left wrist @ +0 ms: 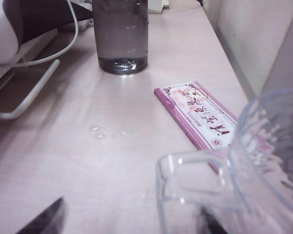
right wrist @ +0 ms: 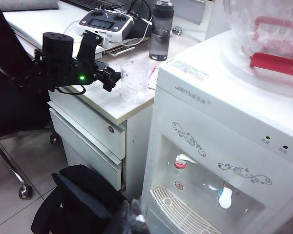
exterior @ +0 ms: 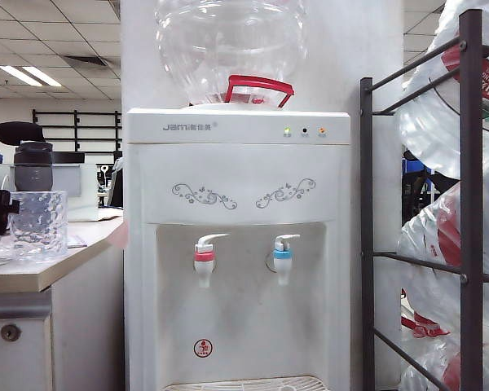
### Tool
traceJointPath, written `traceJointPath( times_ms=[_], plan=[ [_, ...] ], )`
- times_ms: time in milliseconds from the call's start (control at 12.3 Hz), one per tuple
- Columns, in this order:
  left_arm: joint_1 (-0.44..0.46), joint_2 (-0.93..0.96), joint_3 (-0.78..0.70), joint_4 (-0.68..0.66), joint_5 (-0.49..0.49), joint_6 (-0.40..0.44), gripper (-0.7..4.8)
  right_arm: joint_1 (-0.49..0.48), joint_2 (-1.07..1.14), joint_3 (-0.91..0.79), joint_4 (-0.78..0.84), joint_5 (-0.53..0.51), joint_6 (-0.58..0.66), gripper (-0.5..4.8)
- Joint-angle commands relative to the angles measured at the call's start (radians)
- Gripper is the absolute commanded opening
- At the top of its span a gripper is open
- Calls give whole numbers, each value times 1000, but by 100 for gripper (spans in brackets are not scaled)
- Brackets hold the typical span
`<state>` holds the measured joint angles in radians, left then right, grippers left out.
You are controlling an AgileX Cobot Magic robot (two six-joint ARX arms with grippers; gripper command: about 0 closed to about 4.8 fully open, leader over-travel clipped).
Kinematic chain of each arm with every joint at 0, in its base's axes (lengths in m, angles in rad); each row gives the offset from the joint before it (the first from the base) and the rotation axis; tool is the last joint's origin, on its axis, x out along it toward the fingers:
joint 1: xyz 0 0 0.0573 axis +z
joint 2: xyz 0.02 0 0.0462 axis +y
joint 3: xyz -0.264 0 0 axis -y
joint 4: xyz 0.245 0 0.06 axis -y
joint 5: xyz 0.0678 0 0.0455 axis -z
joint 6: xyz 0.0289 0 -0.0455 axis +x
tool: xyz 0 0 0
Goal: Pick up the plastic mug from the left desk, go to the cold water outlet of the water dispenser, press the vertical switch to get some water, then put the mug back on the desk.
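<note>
On the pale, smooth left desk [exterior: 33, 273], in an office with a panelled ceiling, the dimpled clear mug [right wrist: 134, 80] stands upright beside a pink card [left wrist: 198, 114] and a clear bottle [right wrist: 161, 36]. The left gripper [right wrist: 112, 78] is level at the mug's handle, fingers spread wide, grasping nothing. The right gripper is out of sight.

Left end effector [right wrist: 112, 78] agape, level
</note>
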<state>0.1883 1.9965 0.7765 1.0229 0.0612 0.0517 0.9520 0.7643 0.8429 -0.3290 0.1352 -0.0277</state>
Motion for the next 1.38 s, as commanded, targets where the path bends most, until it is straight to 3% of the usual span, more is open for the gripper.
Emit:
traceJointPath(
  times_ms=[81,1381],
  plan=[
    [1,37,43,3,-16,-3,350,1,0,8,9,3,-3,-5],
    [12,112,186,-8,7,-7,349,0,23,8,-34,5,-2,-5]
  ],
)
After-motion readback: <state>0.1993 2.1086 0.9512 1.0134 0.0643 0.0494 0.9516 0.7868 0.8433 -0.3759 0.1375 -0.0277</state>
